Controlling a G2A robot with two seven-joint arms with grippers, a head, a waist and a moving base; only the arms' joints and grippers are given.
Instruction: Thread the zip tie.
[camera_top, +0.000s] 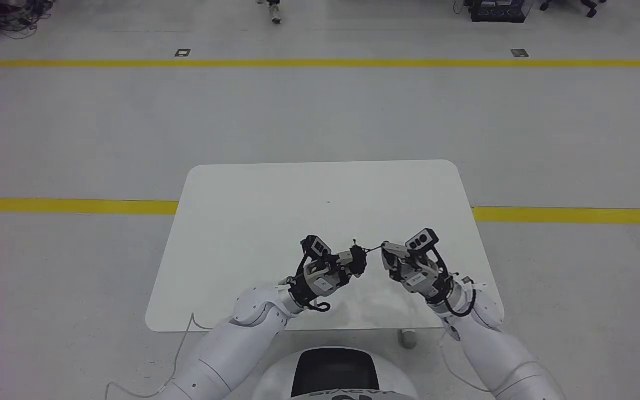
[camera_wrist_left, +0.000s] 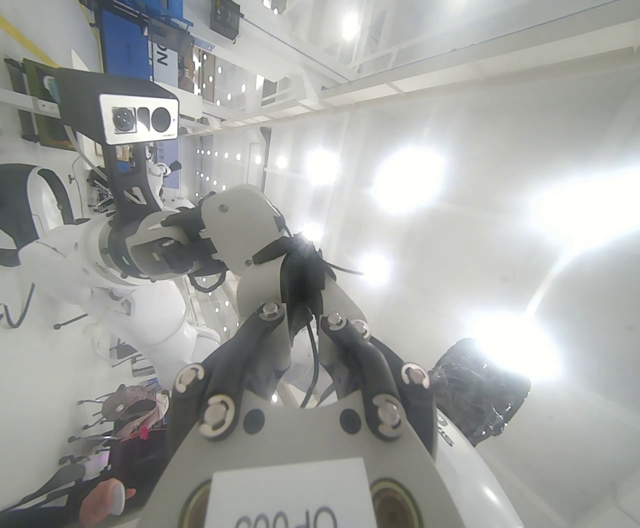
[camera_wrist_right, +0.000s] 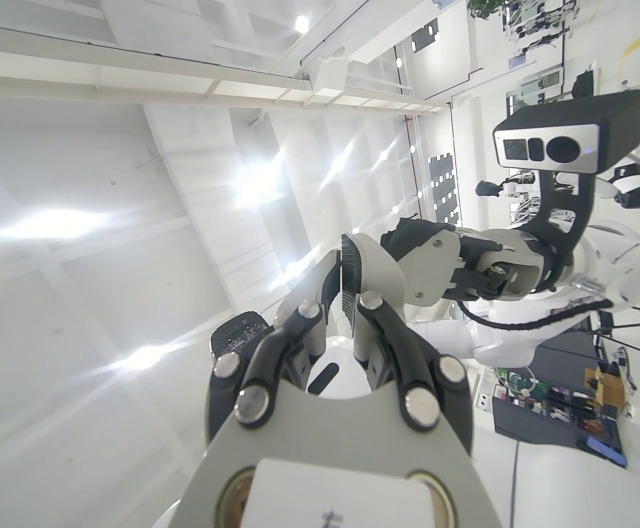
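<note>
The zip tie (camera_top: 368, 247) is a thin black strap held in the air above the white table (camera_top: 300, 200), near its front edge. My left gripper (camera_top: 356, 258) is shut on it. In the left wrist view the strap's black tail (camera_wrist_left: 345, 270) sticks out past the left gripper (camera_wrist_left: 300, 280). My right gripper (camera_top: 386, 256) faces it tip to tip and meets the strap's other end. In the right wrist view the right gripper (camera_wrist_right: 341, 250) has its ribbed pads (camera_wrist_right: 350, 280) pressed together, with the left gripper (camera_wrist_right: 395, 235) just beyond.
The tabletop is bare white, and both grippers hang over its front middle. Yellow floor lines (camera_top: 90, 206) run behind and beside the table. Both wrist cameras point up at ceiling lights.
</note>
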